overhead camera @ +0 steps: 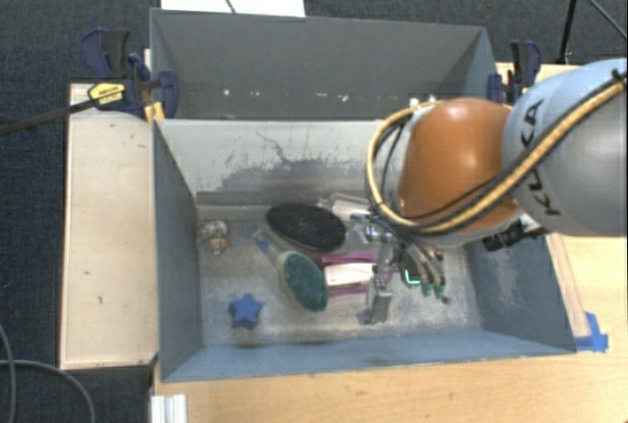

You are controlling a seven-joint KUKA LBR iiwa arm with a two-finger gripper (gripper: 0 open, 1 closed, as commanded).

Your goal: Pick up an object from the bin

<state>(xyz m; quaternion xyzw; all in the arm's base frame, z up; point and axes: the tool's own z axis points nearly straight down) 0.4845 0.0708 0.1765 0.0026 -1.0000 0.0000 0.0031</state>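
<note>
Orange cover (456, 166) over gripper (377, 299) near brush (304, 282)

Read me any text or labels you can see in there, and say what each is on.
"KUKA": on the grey arm link, running lengthwise, partly crossed by a cable.
Pink-and-white item in the bin: any print is too small to read.
Nothing else is legible.

Claw (379, 299) beside pink item (345, 273), blue star (245, 309)
</note>
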